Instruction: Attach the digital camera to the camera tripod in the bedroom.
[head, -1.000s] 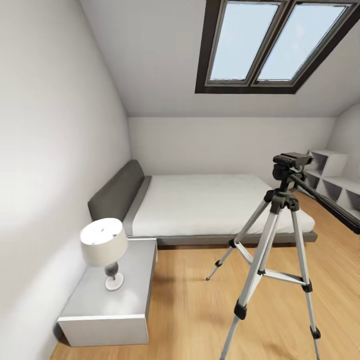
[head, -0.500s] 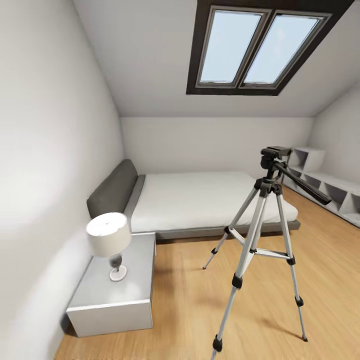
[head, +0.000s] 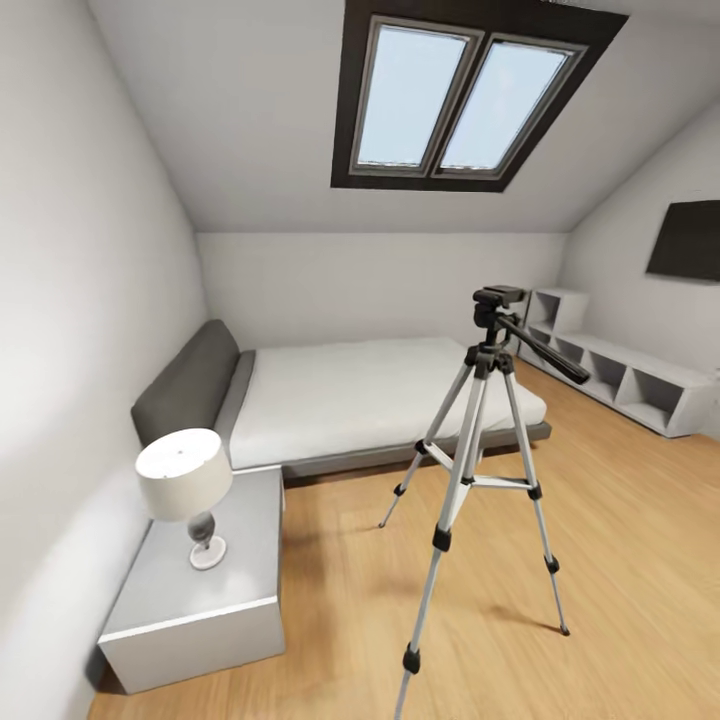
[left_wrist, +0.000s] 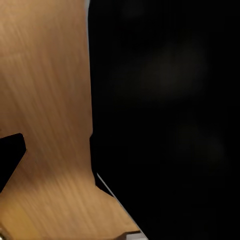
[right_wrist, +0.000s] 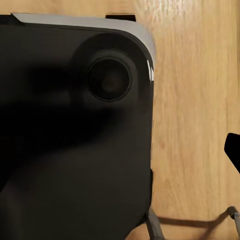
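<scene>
The whole head view has shifted over the last second: the skylight (head: 470, 100) sits further to that picture's left, the camera tripod (head: 478, 470) has slid from the right edge toward the middle and looks smaller, and a dark wall panel (head: 685, 240) and more of the low white shelving (head: 620, 375) have come into sight on the right. That is the robot's own camera turning and pulling back, not the things moving; the tripod stands on the wood floor (head: 620, 560) as it did, just in front of the bed (head: 380, 400), with its black head (head: 497, 300) bare and its long pan handle (head: 545, 350) pointing toward the shelving. The nightstand (head: 195, 600) with its table lamp (head: 185, 485) stays at the left wall. For the task, this means the tripod is now almost fully framed, two of its three feet visible, which I judge a better standpoint for lining up an approach to the mount on top. The right wrist view shows a large black boxy body with a round lens (right_wrist: 109, 79) very close to the lens of that camera, over wood floor; I take it for the digital camera (right_wrist: 75, 150) carried at the right claw, but the fingers are hidden and I cannot tell how far that claw is open or what it grips. The left wrist view gives mostly a dark blurred mass and floor, so the left claw's state is equally unreadable. The attaching itself is not yet begun.
</scene>
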